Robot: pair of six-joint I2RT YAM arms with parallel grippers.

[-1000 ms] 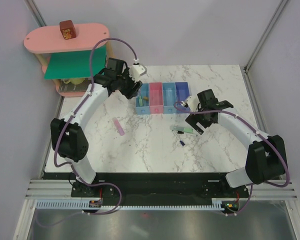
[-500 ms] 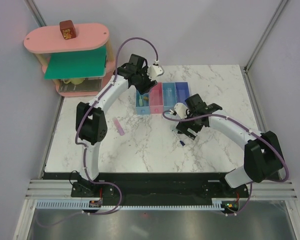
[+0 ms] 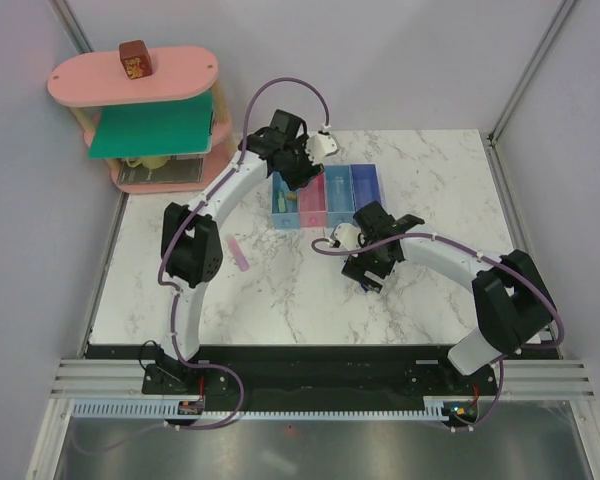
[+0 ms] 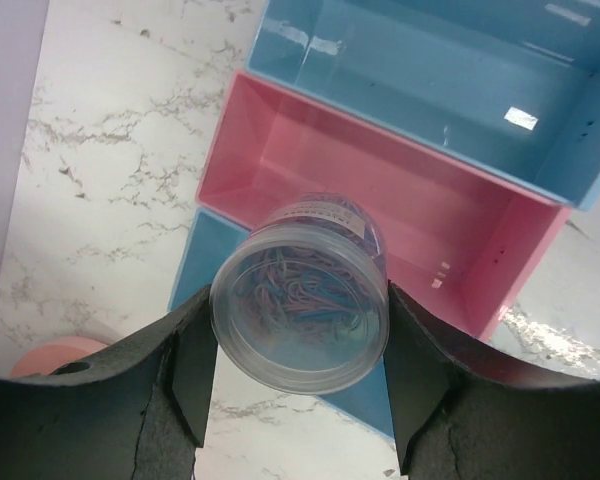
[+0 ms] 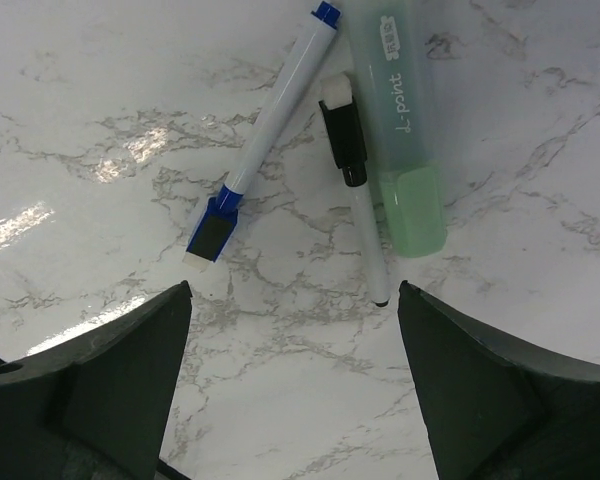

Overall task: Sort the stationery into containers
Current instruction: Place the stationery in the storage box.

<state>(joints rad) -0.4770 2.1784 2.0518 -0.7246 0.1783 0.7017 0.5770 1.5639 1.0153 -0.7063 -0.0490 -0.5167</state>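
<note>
Left tool: the left tool was clenched on a clear round plastic jar of coloured paper clips, with one black finger pressed on each side of it.

Jar position: the jar was held up above the row of four joined small plastic bins. In the left wrist view it stood over the border between the pink bin and the light blue end bin. The second light blue bin was further away.

Change of left arm: one second before, this tool was beside the left end of the row. Half a second before, it was at the far edge of the row. Now it was over the bins.

Right tool: the right tool was released, its fingers wide apart with nothing between them. It hung low over the white marble counter.

Under right tool: a white pen with blue ends, a thin black-and-white pen and a mint green translucent bar lay flat on the counter. The thin pen was just beside the green bar, and the blue-ended pen lay tilted near them.

Change of right arm: one second before, the tool was nearer to the bins, and the green bar and a pen showed in the top view. Now the tool had come over them and hid them there.

Lilac-pink flat bar: the bar lay on the counter, well apart from the bins, in the same place as before.

Big pink oval shelf with a green panel: the shelf carried a brown block on top, unchanged.
</note>
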